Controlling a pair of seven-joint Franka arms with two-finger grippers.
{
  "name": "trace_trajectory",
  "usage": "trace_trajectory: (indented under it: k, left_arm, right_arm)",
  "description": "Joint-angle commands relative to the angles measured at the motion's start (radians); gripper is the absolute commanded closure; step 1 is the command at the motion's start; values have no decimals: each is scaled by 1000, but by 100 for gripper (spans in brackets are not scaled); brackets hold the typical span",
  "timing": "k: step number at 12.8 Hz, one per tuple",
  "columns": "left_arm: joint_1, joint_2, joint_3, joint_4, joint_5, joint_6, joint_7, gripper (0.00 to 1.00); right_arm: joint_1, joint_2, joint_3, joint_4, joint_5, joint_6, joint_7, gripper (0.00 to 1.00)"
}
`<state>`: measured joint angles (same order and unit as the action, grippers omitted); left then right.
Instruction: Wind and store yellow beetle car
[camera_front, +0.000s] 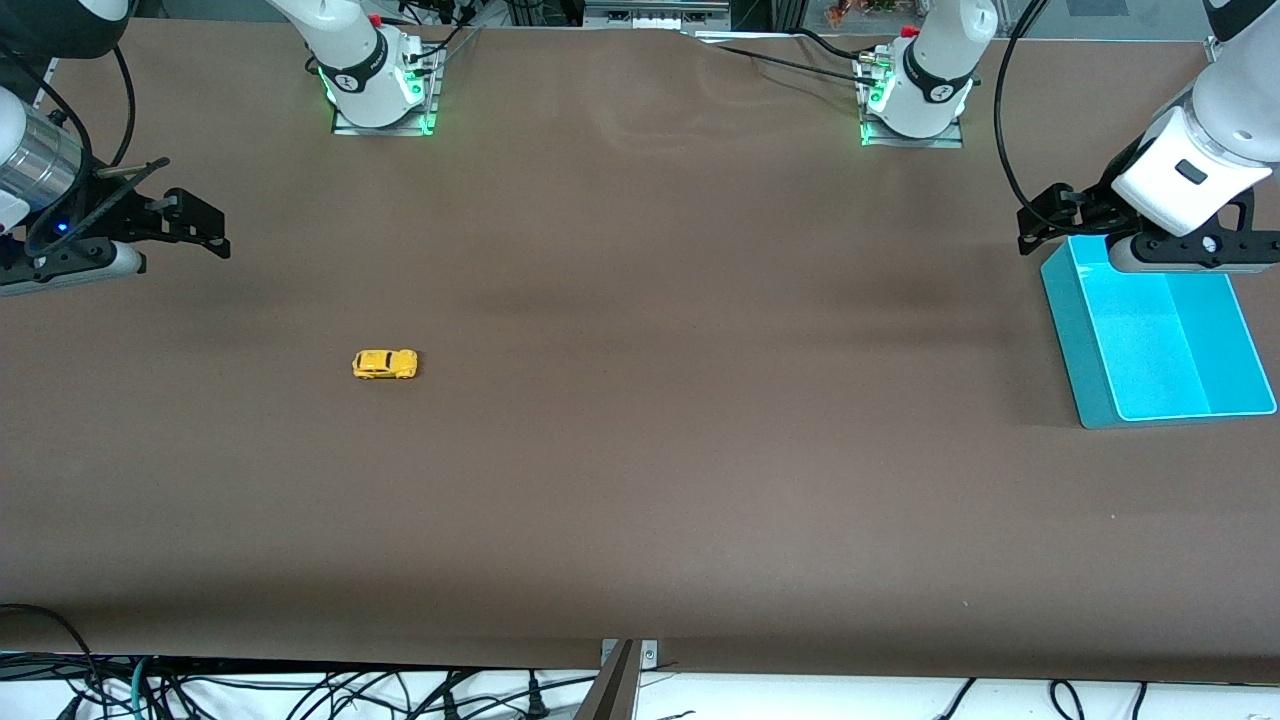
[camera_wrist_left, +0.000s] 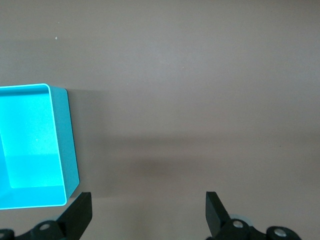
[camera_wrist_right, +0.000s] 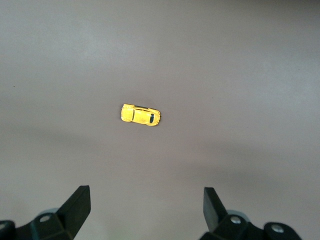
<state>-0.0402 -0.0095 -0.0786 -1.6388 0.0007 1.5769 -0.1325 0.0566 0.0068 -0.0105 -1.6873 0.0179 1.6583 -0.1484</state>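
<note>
Yellow beetle car (camera_front: 385, 364): sits alone on the brown table (camera_front: 640, 480), on its wheels, toward the right arm's end, well apart from both grippers; nothing touches it
Right gripper (camera_front: 205, 225): up in the air over the bare table at the right arm's end, fingers spread wide and holding nothing; its wrist view looks down on the car (camera_wrist_right: 140, 115) lying out ahead of the two fingertips
Left gripper (camera_front: 1040, 225): hangs over the table beside the edge of the bin, fingers wide apart, empty
Turquoise bin (camera_front: 1075, 340): stands on the table at the left arm's end, well apart from the car; nothing visible in it
</note>
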Motion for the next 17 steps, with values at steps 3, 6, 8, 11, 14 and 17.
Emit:
trace_trajectory:
  k: [3,6,8,11,14,17]
  left_arm:
    - [-4,8,2,28,12,-23,11,0]
    - [-4,8,2,28,12,-23,11,0]
    - [-6,8,2,28,12,-23,11,0]
    - [-4,8,2,28,12,-23,11,0]
    - [-6,8,2,28,12,-23,11,0]
    - [-6,8,2,28,12,-23,11,0]
  right_arm:
    - [-4,1,3,23,-15,-38,21,0]
    - [-4,1,3,24,-15,-40,16,0]
    - [-4,1,3,26,-27,-40,16,0]
    - [-4,-1,3,26,-35,-43,12,0]
    - [0,-1,9,26,-35,-61,21,0]
    - [2,-1,9,26,-35,-63,21,0]
